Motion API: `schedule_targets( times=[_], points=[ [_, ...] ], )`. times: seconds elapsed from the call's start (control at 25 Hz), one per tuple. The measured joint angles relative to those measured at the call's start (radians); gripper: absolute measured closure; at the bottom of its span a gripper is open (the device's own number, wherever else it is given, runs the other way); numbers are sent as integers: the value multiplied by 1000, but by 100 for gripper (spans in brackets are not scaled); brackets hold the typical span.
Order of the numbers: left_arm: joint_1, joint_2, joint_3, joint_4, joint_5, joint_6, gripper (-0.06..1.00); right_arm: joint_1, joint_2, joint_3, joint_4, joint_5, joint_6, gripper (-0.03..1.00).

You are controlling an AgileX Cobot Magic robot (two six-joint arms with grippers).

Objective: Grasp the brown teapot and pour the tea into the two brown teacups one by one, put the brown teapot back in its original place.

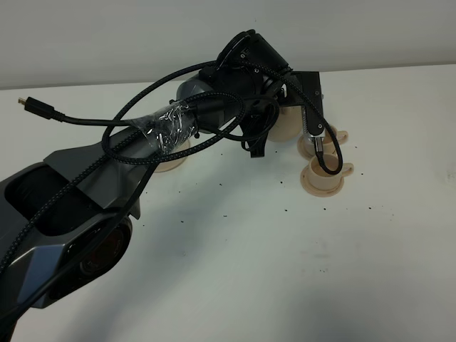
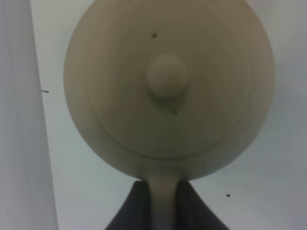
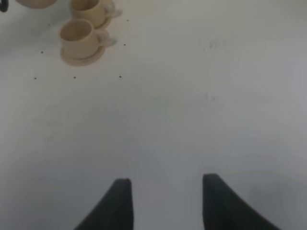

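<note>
The brown teapot (image 1: pixel 286 122) hangs above the table just left of the two brown teacups, largely hidden by my left arm in the high view. From the left wrist I look down on the brown teapot (image 2: pixel 168 81) and its knobbed lid. My left gripper (image 2: pixel 163 194) is shut on its loop handle. The nearer teacup (image 1: pixel 322 171) and the farther teacup (image 1: pixel 319 141) each stand on a saucer; the nearer teacup (image 3: pixel 78 37) and the farther teacup (image 3: pixel 89 9) also show in the right wrist view. My right gripper (image 3: pixel 165 201) is open over bare table, far from them.
A bare tan saucer (image 1: pixel 169 162) lies on the white table (image 1: pixel 285 271), half under my left arm. Black cables (image 1: pixel 71 117) loop off the arm, one dangling in front of the cups. Small dark specks dot the table around the cups.
</note>
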Motion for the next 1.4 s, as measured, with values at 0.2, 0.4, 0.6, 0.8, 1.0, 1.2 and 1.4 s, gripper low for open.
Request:
schedule_targets(
  times=[0.2,0.4,0.6,0.8,1.0,1.2,1.4],
  points=[
    [0,0,0,1,9,-1,82,0,0,0,0,0,0,62],
    [0,0,0,20,16,0,82,0,0,0,0,0,0,62],
    [0,0,0,29,17,0,82,0,0,0,0,0,0,62],
    [0,0,0,29,-3,-10,82,0,0,0,0,0,0,62],
    [0,0,0,33,-31,-16,82,0,0,0,0,0,0,62],
    [0,0,0,34,-33,-17,82,0,0,0,0,0,0,62],
    [0,0,0,34,-33,-17,82,0,0,0,8,0,0,62]
  ],
)
